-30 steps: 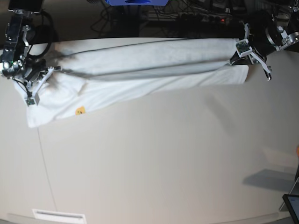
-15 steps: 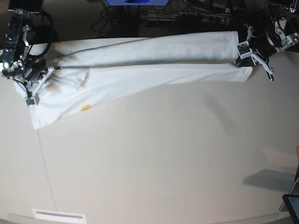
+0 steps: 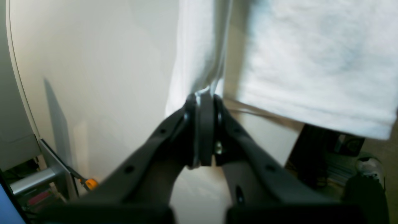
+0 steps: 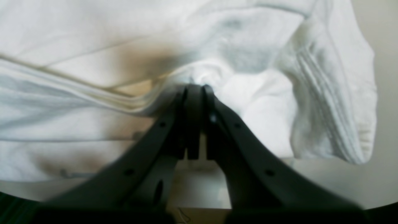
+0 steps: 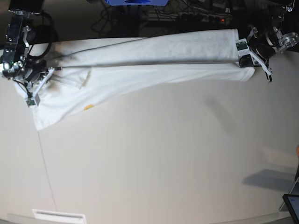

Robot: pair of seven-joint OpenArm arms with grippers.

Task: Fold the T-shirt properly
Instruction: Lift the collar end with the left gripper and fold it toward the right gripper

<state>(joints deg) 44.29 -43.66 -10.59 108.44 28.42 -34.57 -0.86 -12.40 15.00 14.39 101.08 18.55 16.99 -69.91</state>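
The white T-shirt (image 5: 154, 60) hangs stretched in a long band along the back of the table, plain side showing. A small orange bit of its print (image 5: 88, 107) peeks out low on the left. At the right end, my left gripper (image 5: 236, 62) is shut on the cloth. In the left wrist view this gripper (image 3: 203, 93) pinches a bunched edge of the T-shirt (image 3: 311, 62). My right gripper (image 5: 52, 70) is shut on the left end. In the right wrist view it (image 4: 196, 87) bites into a gathered fold of the T-shirt (image 4: 93, 46) beside a ribbed hem.
The beige table (image 5: 163, 163) runs forward from the shirt. Dark cables and gear (image 5: 187, 16) lie behind its back edge. A white slotted plate (image 5: 58, 215) sits at the front left, and a screen corner (image 5: 292, 205) at the front right.
The sagging upper fold has been pulled taut between the grippers. The left gripper shifted slightly back and outward, and the shirt's lower left flap slid a little to the right.
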